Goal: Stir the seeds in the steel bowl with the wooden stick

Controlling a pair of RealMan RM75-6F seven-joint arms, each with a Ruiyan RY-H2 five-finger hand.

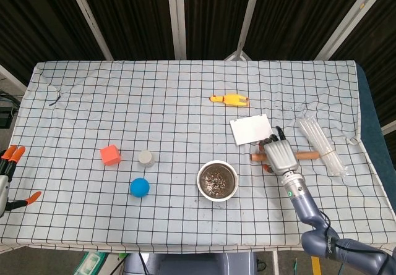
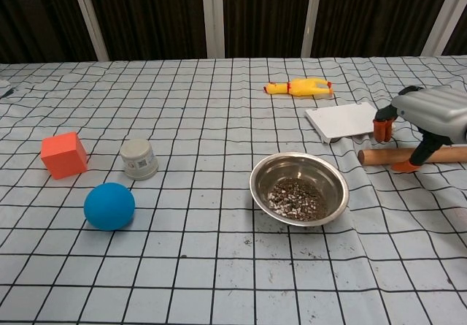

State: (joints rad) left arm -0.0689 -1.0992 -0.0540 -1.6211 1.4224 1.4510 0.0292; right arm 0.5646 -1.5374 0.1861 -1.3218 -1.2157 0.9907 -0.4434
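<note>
Here, in the head view, the steel bowl [image 1: 217, 180] with the seeds [image 1: 217, 179] stands in the lower middle of the frame on the checked tabletop [image 1: 154, 102]. To its right lies the wooden stick [image 1: 306, 155], flat on the cloth, and the right hand [image 1: 279, 156] is placed over its middle, fingers [image 1: 267, 146] bent down across it; whether they really grip it I cannot tell. Above the hand is a white card [image 1: 251, 129], further up a yellow toy chicken [image 1: 229, 99], and at the right some clear plastic tubes [image 1: 320, 145]. On the left are an orange cube [image 1: 110, 155], a small grey jar [image 1: 146, 158] and a blue ball [image 1: 140, 187]. The left hand [image 1: 7, 176] is at the lower left edge, fingers apart, holding nothing. In the chest view, the right hand [image 2: 427, 117] at the right edge arches over the wooden stick [image 2: 378, 156]; its orange fingertips [image 2: 403, 166] reach the cloth on both sides of the stick. The steel bowl [image 2: 298, 188] is in the middle, the seeds [image 2: 295, 198] at its bottom.
</note>
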